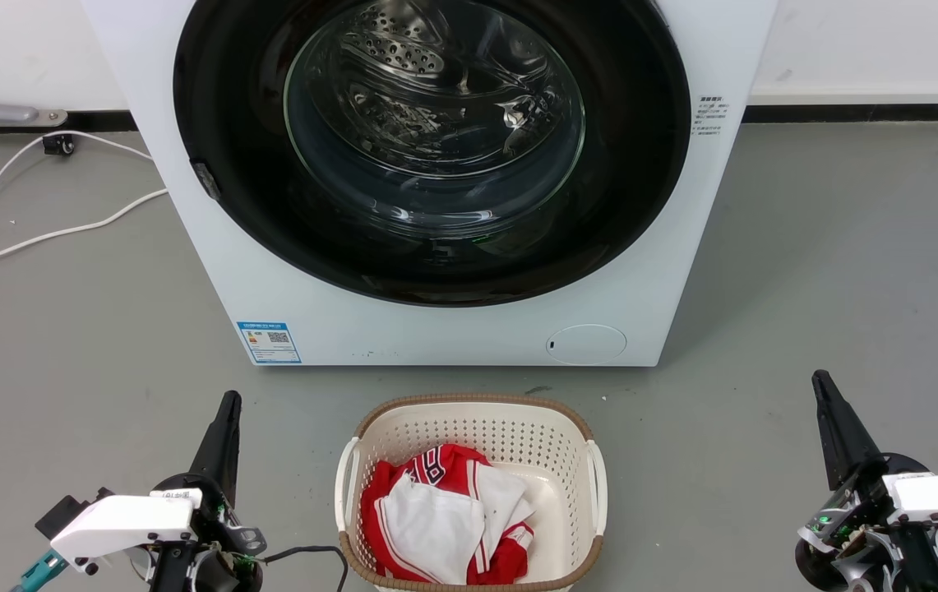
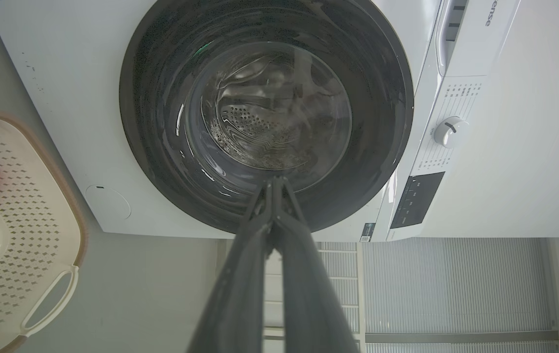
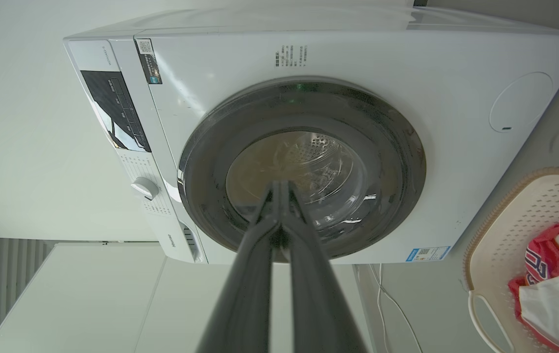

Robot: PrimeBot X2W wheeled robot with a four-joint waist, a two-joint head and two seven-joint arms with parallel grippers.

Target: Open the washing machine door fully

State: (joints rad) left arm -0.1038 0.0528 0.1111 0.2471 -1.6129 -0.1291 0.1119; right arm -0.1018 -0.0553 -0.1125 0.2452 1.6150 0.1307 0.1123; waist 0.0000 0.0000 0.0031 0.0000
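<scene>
- The washing machine [image 1: 436, 333] fills the upper centre of the head view. Its white front faces the robot, probably so that both arms can reach it straight on.
- The washing machine door [image 1: 433, 148] lies shut, flush with that front. The steel drum shows only through its bulging glass, so the task looks unstarted.
- A small grey notch [image 1: 205, 179] sits on the door's left rim. It may be the place to pull, though this is too small to confirm.
- The left gripper [image 1: 230, 403] is at the lower left, well apart from the door. Its fingers are pressed together on nothing and point up the frame at the machine, which reads as a waiting pose.
- The right gripper [image 1: 822, 385] mirrors it at the lower right, also pinched closed and empty.
- The laundry basket [image 1: 469, 400] stands at the bottom centre between the grippers, just in front of the machine. It holds red-and-white clothing [image 1: 444, 518], likely staged for loading, and the door's swing may pass above it.
- Count: one machine, one door, one basket, two grippers with two fingers each, one blue label [image 1: 269, 342] and one round cover [image 1: 586, 344].
- A white cable [image 1: 49, 234] trails at the left, and its strands cannot be counted surely.
</scene>
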